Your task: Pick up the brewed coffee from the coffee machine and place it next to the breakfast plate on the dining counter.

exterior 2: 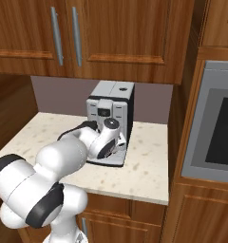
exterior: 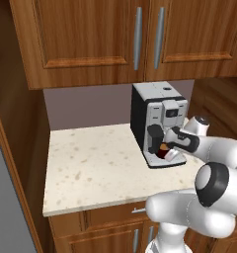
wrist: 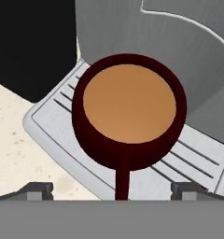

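Mug point(wrist: 128, 116): small, round, dark red, glossy wall, thin handle pointing toward the hand camera. Filled nearly to the rim with flat tan-brown coffee. It stands upright on the drip tray point(wrist: 53, 121) of the coffee machine point(exterior: 157, 116), under the spout.

Drip tray: pale silver metal, rounded corners, raised rim, parallel dark slots running across it.

Coffee machine: boxy, black sides, silver front panel with a small dark display, silver top. It sits toward the right rear of a short counter point(exterior: 91, 168) of beige speckled stone, matte, with a squared front edge.

Gripper point(wrist: 113, 190): jaws spread wide, one dark fingertip at each side of the handle, neither touching the mug. Nothing held. In the left base view the hand is right at the front of the machine, close over the tray.

Surroundings: wooden wall cabinets point(exterior: 125, 34) overhead, raised panels, long brushed-metal bar handles. Dull mauve back wall behind the machine. Wooden drawers below the counter. To the right, a tall wooden unit holds a built-in oven point(exterior 2: 215, 128) with a grey frame and dark glass.
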